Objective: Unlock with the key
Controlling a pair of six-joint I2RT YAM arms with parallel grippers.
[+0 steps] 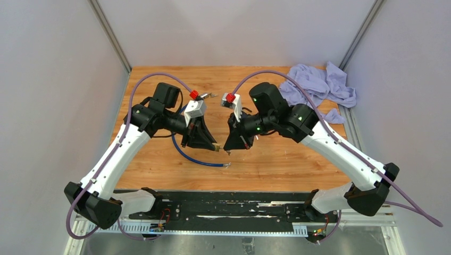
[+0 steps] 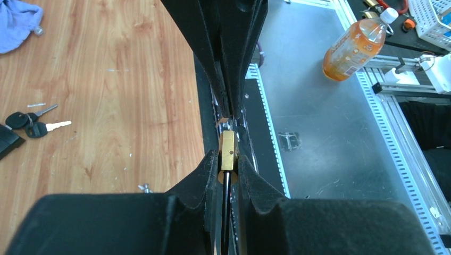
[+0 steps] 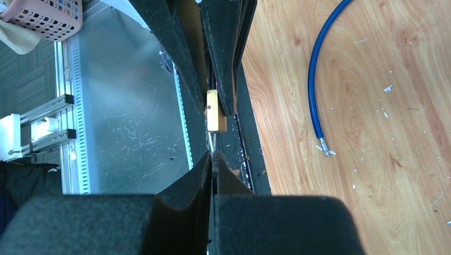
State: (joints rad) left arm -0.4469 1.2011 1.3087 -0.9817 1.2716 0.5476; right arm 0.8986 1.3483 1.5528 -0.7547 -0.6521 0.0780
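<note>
1. Left hand [image 1: 215, 145]: clamped on the padlock, the fingers only slightly apart.
2. Padlock [image 2: 228, 151]: small brass block held above the bench. Its long axis runs in line with the left fingers, and its free end points right and toward the near edge, at the right hand. A dark shank runs back from it between the pads. The keyway cannot be made out.
3. Spare keys [image 2: 32, 125]: black-headed bunch lying flat on the bench, well apart from the padlock.
4. Blue cable [image 1: 187, 155]: curves across the bench below the left hand and ends in a bare metal tip. Its other end shows as a metal tip just beyond the hand.
5. Key [image 3: 211, 142]: only a thin bright sliver shows between the padlock and the right fingertips. The head is hidden in the pads, and whether the blade has entered the lock cannot be told.
6. Right hand [image 1: 228, 151]: fingers pressed together on the key, tip to tip with the left hand.
7. Cloth [image 1: 318, 87]: pale blue, crumpled, far right corner.
8. Bench [image 1: 298, 164]: scuffed wood with pale flecks, set between grey wall panels.
9. Bottle [image 2: 353, 48]: orange, on grey metal sheet off the bench.
</note>
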